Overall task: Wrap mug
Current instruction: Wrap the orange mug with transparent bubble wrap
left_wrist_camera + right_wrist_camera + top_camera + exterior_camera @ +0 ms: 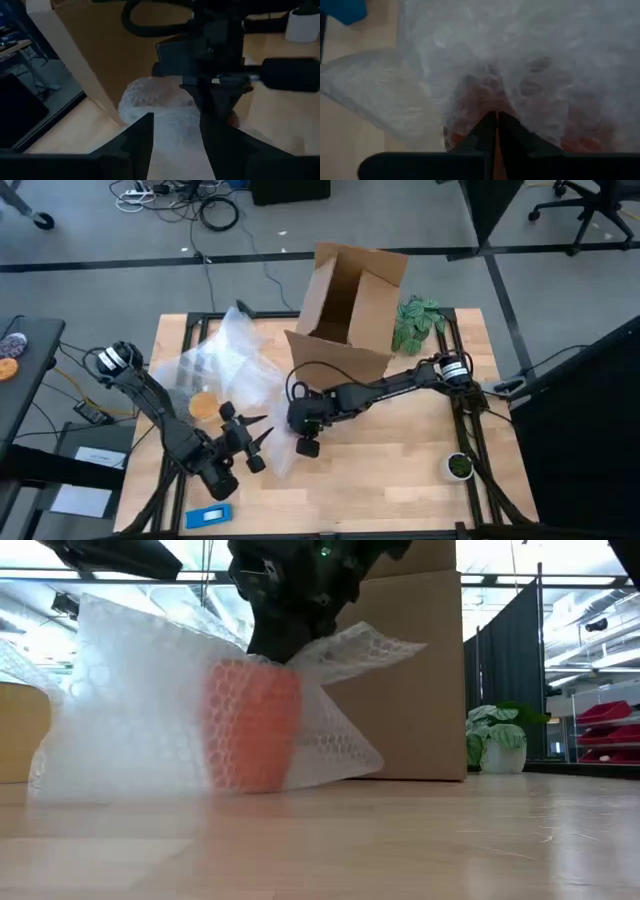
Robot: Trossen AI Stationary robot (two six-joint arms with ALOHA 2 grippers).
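Grey floor [90, 240] around wooden table [400, 480], crossed by dark strip; tangled cables [190, 200] and office chair [585, 205] at far side. Dark curtain [500, 680], red bins [605, 720], bright ceiling windows behind

Left gripper [257, 438] spread open at the near left; right gripper [496, 120] pinched closed at centre.

1 mug [252, 725], 1 bubble wrap sheet [228, 360], 1 cardboard box [350, 305], 2 plants [418, 320], 2 grippers.
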